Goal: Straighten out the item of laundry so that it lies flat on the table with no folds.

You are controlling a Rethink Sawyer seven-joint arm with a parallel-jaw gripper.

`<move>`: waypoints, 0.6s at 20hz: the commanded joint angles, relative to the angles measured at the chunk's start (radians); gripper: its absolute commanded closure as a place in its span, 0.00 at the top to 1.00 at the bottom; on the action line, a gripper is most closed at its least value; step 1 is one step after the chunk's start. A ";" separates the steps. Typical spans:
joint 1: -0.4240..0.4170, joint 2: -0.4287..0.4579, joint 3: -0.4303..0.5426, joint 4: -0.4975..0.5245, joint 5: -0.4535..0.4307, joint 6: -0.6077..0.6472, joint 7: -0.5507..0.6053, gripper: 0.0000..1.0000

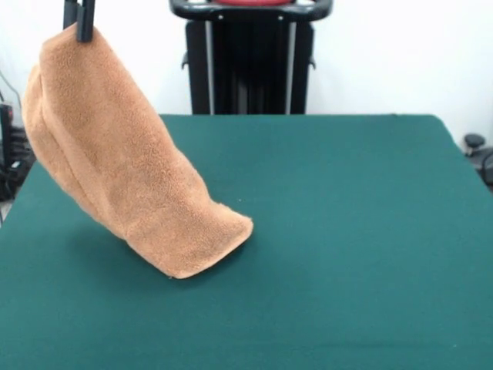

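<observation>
The light orange-tan terry towel (123, 162) hangs doubled over from my gripper (80, 29) at the top left of the front view. Its upper corner is pinched between the dark fingers (86, 19), which are shut on it. The towel slants down to the right, and its lower end (204, 247) rests on the dark green table (347, 231). Its stripes and label do not show. Only the gripper's tips are in view; the arm is out of the picture.
The robot's black pedestal (250, 62) stands behind the table's far edge at top centre. Dark cables and gear (9, 146) sit off the table's left side, and a dark object (477, 150) sits off its right edge.
</observation>
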 commanded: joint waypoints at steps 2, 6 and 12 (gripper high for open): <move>0.032 -0.083 0.128 0.124 0.044 0.163 -0.324 0.00; 0.045 -0.131 0.131 0.113 0.065 0.234 -0.332 0.00; 0.061 -0.231 0.141 0.121 0.145 0.343 -0.346 0.00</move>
